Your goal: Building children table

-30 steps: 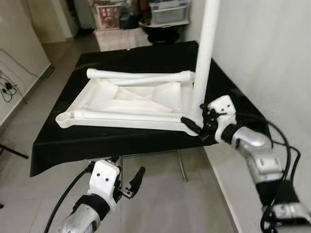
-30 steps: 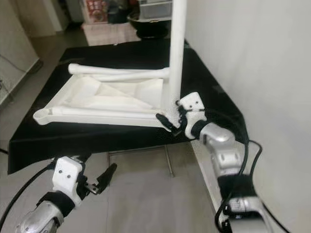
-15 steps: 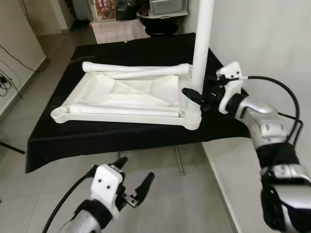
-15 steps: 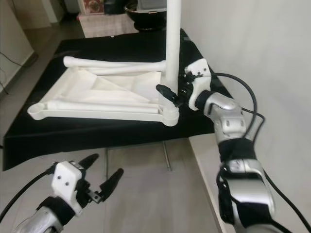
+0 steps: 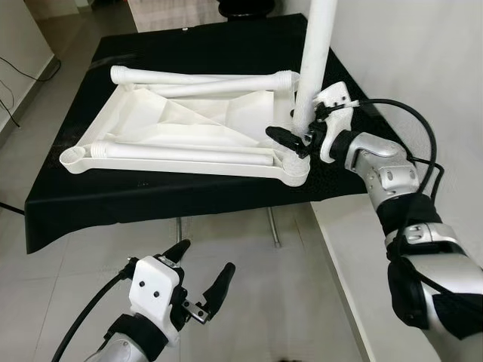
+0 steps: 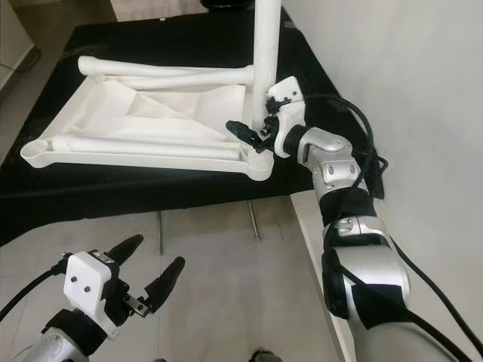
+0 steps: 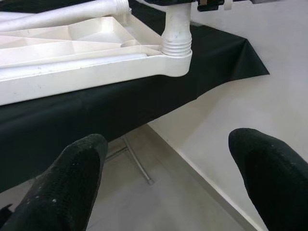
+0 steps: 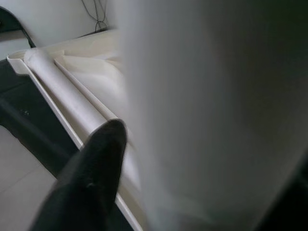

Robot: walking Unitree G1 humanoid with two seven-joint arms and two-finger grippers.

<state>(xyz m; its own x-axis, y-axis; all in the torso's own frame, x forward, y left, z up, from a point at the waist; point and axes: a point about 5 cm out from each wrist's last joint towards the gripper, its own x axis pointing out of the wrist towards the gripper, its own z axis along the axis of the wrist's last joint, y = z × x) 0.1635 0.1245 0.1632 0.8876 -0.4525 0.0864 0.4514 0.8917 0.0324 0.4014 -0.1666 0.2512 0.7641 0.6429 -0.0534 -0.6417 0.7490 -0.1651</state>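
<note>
The white plastic tabletop (image 5: 189, 128) lies upside down on the surface (image 5: 226, 45), which has a black cloth over it. One white table leg (image 5: 313, 60) stands straight up in the corner socket (image 7: 176, 44) nearest the robot's right side, at the near edge of the surface. Three more legs (image 5: 196, 75) lie flat on the tabletop. The right tool (image 5: 296, 140) is low on the standing leg, just above the socket, with one black finger (image 8: 91, 173) on each side of it; it looks closed on the leg. The left tool (image 5: 202, 275) is held high over the floor, wide open, holding nothing. The leg looks like a hollow plastic tube, so it is probably light and stiff, but smooth and a bit slippery. It is tall, so a hold near the bottom should keep it from wobbling. The ridged collar at the socket hints that the leg twists or pushes in. The tabletop is light too and could slide on the cloth.
</note>
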